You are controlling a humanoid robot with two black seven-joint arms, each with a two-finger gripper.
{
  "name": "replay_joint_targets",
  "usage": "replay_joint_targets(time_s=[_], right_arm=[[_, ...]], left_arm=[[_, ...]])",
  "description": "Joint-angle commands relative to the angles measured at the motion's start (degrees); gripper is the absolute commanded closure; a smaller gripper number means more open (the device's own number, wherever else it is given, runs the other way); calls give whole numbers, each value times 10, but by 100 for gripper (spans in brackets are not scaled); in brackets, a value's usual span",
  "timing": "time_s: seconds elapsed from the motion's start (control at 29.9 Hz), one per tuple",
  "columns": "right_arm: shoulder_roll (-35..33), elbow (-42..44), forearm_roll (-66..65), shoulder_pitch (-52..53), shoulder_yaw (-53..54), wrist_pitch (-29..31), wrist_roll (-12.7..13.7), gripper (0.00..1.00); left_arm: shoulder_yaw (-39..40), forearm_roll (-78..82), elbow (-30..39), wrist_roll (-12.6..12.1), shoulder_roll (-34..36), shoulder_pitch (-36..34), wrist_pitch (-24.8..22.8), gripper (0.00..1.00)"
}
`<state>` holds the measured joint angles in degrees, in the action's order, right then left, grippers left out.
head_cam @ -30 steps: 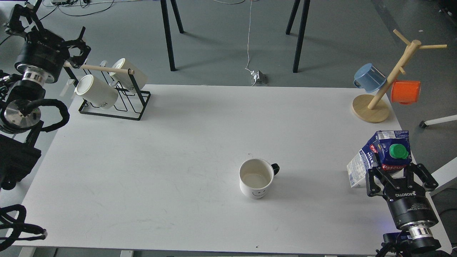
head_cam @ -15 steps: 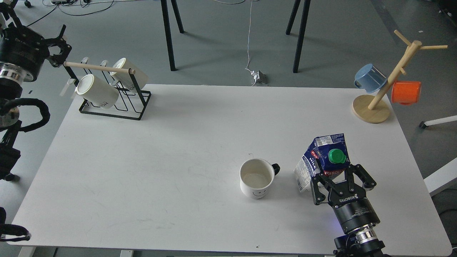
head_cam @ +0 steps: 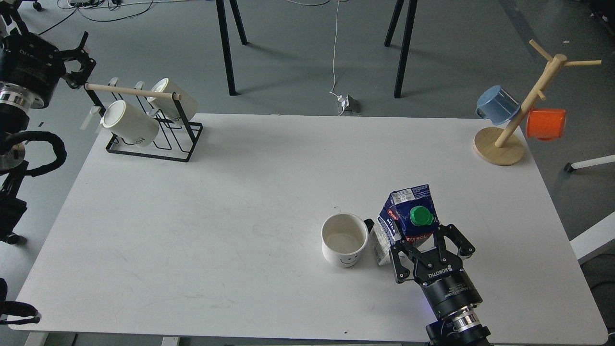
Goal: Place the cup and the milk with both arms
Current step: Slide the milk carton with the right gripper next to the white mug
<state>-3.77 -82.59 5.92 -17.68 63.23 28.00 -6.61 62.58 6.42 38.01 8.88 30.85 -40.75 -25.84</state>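
**Milk carton held just beside the smiley cup**

The right gripper (head_cam: 423, 250) had its fingers clamped on the body of the milk (head_cam: 406, 226), one finger on each side of the carton. The milk stood slightly tilted over the near right part of the white desk (head_cam: 240, 192), its green screw cap (head_cam: 419, 216) facing up toward the camera; whether its base rested on the desk or hung a little above it could not be told. The carton sat just beside the cup (head_cam: 344, 239), on the cup's handle side, so close that the small black handle (head_cam: 368, 224) was partly hidden behind the carton's edge.

The cup stood upright on the desk, empty, its smiley face turned toward the near edge.

The left gripper (head_cam: 77, 60) was off the desk at the far left, next to the end of the wooden rod of the black wire rack (head_cam: 149, 142); its fingers were spread apart and held nothing. Two cream mugs (head_cam: 129, 124) lay tipped on that rack at the far left corner.

At the far right corner stood a wooden mug tree (head_cam: 499, 146) carrying a blue cup (head_cam: 497, 103) and an orange cup (head_cam: 545, 124), well apart from the milk.
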Motion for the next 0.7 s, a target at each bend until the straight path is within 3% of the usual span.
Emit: replay_joint_targets(time_s=[0.0,0.2,0.47,0.67], right_arm=[[17,16,0,0,0,0,-1,45],[28,29,0,8,0,0,-1,38],[29,28,0,10,0,0,-3,13],[29,24,-1,6,-1,0,-3,6]], left_arm=[[1,-2,-24,1,-1,-5,-1,0],[1,-2,-34,1,-2,-7,-2,0],[1,-1,-35,1,-2,-8,-17,0],[1,-2,-36,1,-2,-9,-18,0]])
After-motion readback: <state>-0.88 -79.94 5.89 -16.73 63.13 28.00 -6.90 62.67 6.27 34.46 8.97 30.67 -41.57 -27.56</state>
